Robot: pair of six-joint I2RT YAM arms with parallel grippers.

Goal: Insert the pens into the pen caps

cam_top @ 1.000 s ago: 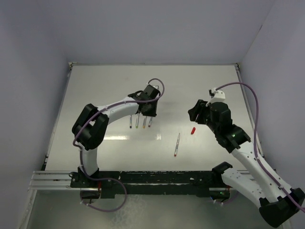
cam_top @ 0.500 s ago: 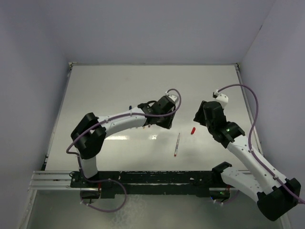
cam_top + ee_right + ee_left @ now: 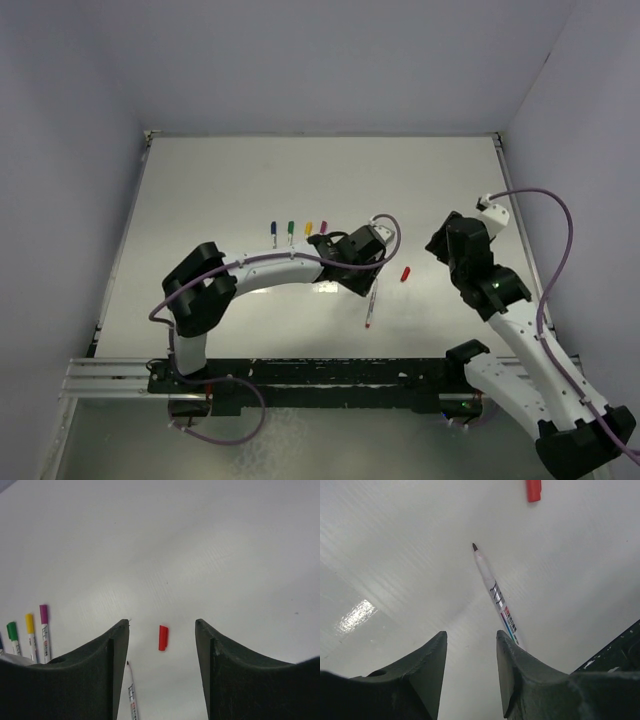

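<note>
Left pincer (image 3: 470, 645) just swung off the row of four capped grey-white pens (image 3: 290, 229). It now hangs, jaws apart and empty, over the last bare thin marker pen (image 3: 495, 595) lying on the white tabletop (image 3: 220, 190). Right pincer (image 3: 161, 622), also apart and empty, hovers over the small red plastic cap (image 3: 163, 637). One pairing left, I reckon.

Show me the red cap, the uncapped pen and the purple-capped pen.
red cap (image 3: 163, 638): right wrist view, its middle.
uncapped pen (image 3: 497, 594): left wrist view, mid barrel.
purple-capped pen (image 3: 45, 635): right wrist view, barrel below cap.

red cap (image 3: 163, 638), white pen (image 3: 495, 594) with dark tip, purple cap (image 3: 43, 614), yellow cap (image 3: 30, 623), green cap (image 3: 12, 630)
</note>
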